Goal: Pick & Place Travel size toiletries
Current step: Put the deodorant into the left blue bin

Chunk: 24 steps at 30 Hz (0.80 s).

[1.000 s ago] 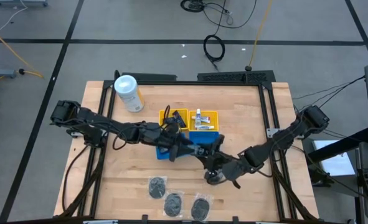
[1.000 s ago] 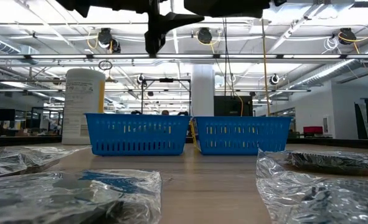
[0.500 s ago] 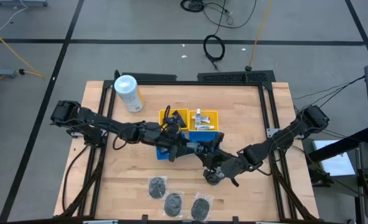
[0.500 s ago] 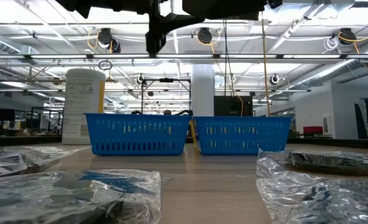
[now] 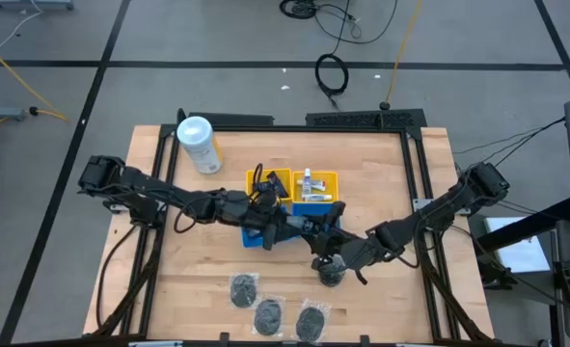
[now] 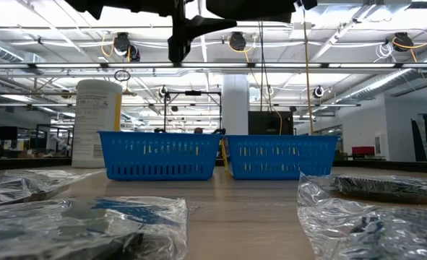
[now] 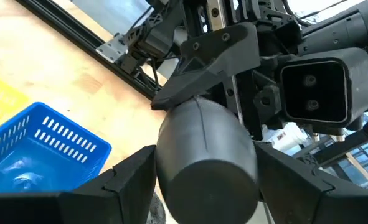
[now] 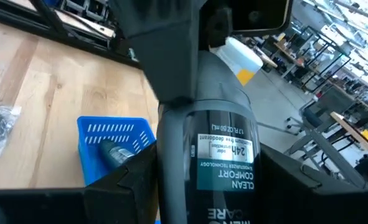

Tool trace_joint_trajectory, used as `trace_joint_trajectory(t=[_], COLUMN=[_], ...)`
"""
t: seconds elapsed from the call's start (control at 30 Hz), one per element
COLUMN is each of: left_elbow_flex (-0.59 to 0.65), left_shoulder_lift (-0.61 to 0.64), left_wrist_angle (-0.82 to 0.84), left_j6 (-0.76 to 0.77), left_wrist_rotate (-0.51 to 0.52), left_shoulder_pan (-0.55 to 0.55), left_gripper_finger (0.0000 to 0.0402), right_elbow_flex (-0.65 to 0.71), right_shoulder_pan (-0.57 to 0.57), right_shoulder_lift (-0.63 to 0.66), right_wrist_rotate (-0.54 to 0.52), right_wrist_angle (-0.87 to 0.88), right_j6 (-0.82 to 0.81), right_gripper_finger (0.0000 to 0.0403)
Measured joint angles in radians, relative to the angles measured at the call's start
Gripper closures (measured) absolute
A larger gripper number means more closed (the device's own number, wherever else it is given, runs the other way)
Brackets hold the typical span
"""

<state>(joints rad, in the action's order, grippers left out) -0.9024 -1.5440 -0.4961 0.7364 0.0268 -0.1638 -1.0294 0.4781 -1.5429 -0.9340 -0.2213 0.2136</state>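
Observation:
A dark grey cylindrical bottle with a teal "Clean Comfort" label spans between both grippers, above the table beside the blue trays. My left gripper is part open around one end, and my right gripper is shut on the other. Several grey round clear-wrapped pieces lie flat on the table: one just below the right gripper, three by the near edge. White tubes lie in a yellow tray. My left gripper has the bottle's rounded plain end between its two open fingers. They come level from the table's left, along the bottle, which is lifted clear. My right gripper holds the labelled end, pinched between its two fingers, coming level from the right, along the bottle.
Two yellow trays and two blue trays stand mid-table. A tall white canister stands at the far left. In the low view, wrapped pieces fill the near foreground. Bare wood lies at the right and near left.
My right gripper has barely moved, still close to the left gripper, with the round wrapped piece on the table below it. The left arm has kept still.

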Motion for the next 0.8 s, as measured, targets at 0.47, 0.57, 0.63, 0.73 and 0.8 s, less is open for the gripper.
trace_joint_trajectory(t=[0.47, 0.57, 0.63, 0.73, 0.8], left_elbow_flex=[0.0, 0.0, 0.0, 0.0, 0.0], left_shoulder_lift=[0.0, 0.0, 0.0, 0.0, 0.0], left_wrist_angle=[0.008, 0.01, 0.018, 0.03, 0.034], left_j6=[0.002, -0.001, 0.0, -0.005, -0.032], left_wrist_rotate=[0.027, 0.027, 0.031, 0.042, 0.041], left_shoulder_pan=[0.007, 0.007, 0.007, 0.007, 0.007], left_gripper_finger=[0.0216, 0.0216, 0.0216, 0.0216, 0.0216], right_elbow_flex=[0.001, 0.001, 0.001, 0.002, 0.006], right_shoulder_pan=[-0.03, -0.03, -0.032, -0.033, -0.033], right_shoulder_lift=[0.0, 0.0, 0.0, 0.0, 0.0], right_wrist_rotate=[0.045, 0.055, 0.079, 0.087, 0.1], right_wrist_angle=[0.007, 0.012, 0.02, 0.022, 0.016], right_j6=[-0.016, -0.015, -0.015, -0.024, -0.039], right_gripper_finger=[0.0206, 0.0206, 0.0206, 0.0195, 0.0173])
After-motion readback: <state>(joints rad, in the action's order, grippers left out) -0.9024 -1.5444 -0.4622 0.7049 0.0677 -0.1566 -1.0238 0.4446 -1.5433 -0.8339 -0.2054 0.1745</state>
